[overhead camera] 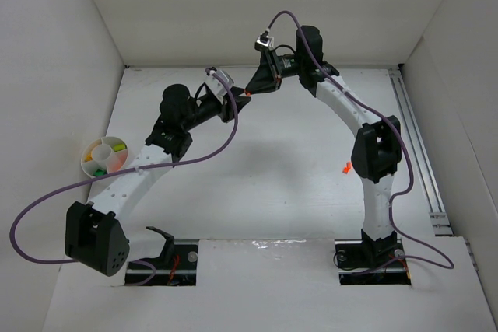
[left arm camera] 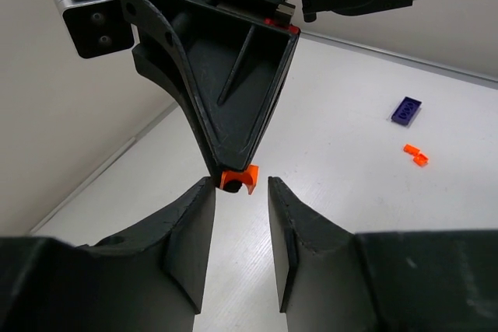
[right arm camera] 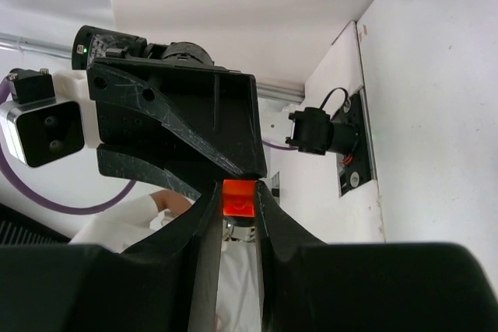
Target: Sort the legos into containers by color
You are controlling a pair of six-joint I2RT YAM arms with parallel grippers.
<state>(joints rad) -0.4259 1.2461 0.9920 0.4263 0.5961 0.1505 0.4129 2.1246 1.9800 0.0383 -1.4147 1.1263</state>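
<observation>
While the right end effector pinches an orange lego at its fingertips, the left end effector meets it tip to tip. The left fingers are spread, with the lego at the mouth of the gap and not gripped by them. Both hang over the far part of the table. A round divided container sits near the left wall with yellow and green legos inside, the left arm just beside it. Loose on the table are a purple-blue brick and small orange bricks near it. The right end effector's black body blocks much of the left wrist view. A purple cable loops past the left arm.
</observation>
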